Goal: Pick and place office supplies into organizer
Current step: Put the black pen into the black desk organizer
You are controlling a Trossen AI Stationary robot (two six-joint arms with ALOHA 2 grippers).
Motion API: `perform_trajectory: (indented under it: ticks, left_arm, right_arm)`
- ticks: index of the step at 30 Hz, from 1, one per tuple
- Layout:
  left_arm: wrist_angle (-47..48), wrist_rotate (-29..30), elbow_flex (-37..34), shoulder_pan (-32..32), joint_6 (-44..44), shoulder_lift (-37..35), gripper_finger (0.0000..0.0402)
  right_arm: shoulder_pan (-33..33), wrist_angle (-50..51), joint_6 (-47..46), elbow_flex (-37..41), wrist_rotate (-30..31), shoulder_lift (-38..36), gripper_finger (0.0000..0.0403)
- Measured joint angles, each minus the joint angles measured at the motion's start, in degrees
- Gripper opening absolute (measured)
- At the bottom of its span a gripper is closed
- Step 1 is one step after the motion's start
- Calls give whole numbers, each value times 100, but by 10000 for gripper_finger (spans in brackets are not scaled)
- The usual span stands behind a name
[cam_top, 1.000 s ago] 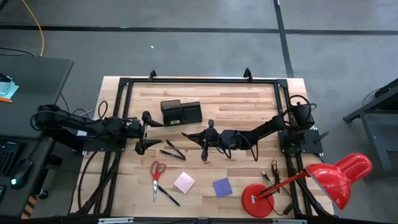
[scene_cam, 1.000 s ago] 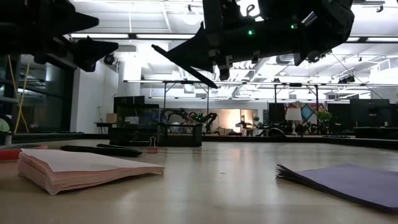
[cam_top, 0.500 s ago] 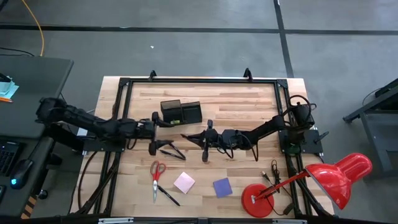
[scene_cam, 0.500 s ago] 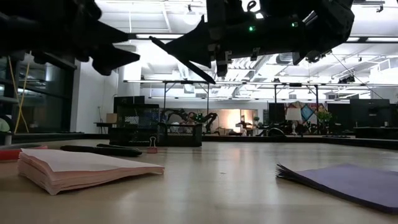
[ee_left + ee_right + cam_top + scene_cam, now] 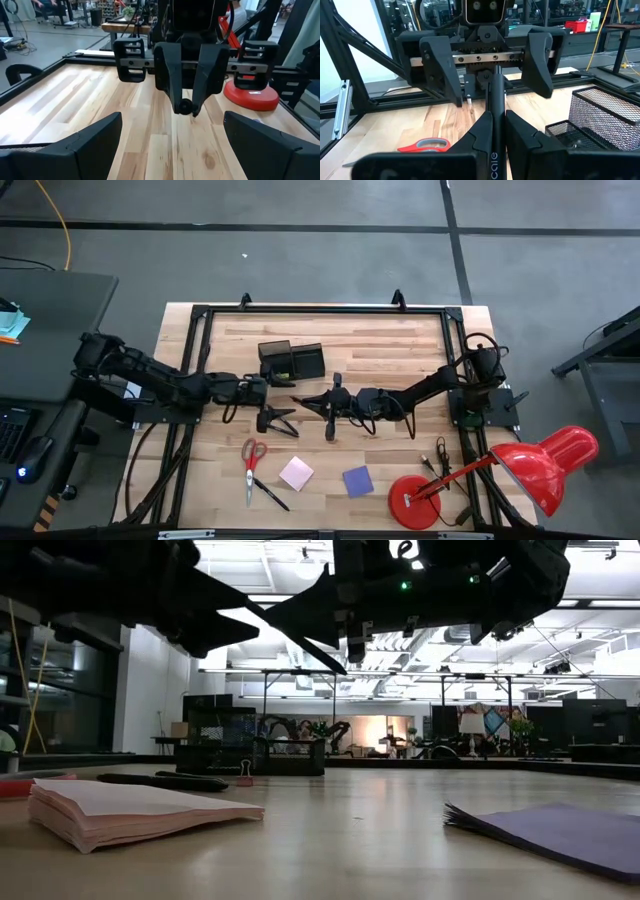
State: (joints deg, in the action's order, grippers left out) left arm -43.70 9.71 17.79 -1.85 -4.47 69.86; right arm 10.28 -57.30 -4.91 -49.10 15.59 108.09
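Note:
My right gripper hangs above the table's middle, shut on a thin black pen. My left gripper faces it from the table's left, open, a short way from the pen's free end and touching nothing. The black mesh organizer stands just beyond them toward the far edge. Red-handled scissors, a pink pad, a purple pad and another black pen lie flat near the front edge. My right gripper pinches the black pen between its two fingers. The fingers come level from the table's right, and the pen lies along them. Its free end sticks out past the fingertips toward my left gripper. The pen is lifted clear of the table.
A big red desk lamp stands with its round base at the front right corner. A black frame runs round the table. Cables lie by the right arm's base.
My left gripper has gone toward the table's right edge, from over the left part of the table to close in front of my right gripper and the pen, staying open. The right gripper and the pen have kept still.

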Motion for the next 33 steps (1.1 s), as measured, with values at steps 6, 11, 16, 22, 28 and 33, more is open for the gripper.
perform_trajectory:
  ticks: [6,11,16,22,28,33]
  left_arm:
    - [7,1,197,0,22,248,335]
    - [11,25,222,0,-7,276,335]
    - [13,40,222,0,-2,276,333]
    - [13,41,222,1,14,276,281]
    - [11,42,222,1,23,276,211]
    - [10,40,222,1,45,276,167]
  right_arm:
    - [0,2,-7,0,-72,0,23]
    - [0,26,-3,0,-69,0,23]
    - [-2,46,-12,0,-67,1,23]
    - [0,48,-10,0,-67,0,23]
    - [0,50,-15,0,-67,0,23]
    - [-4,89,-58,0,-65,0,23]
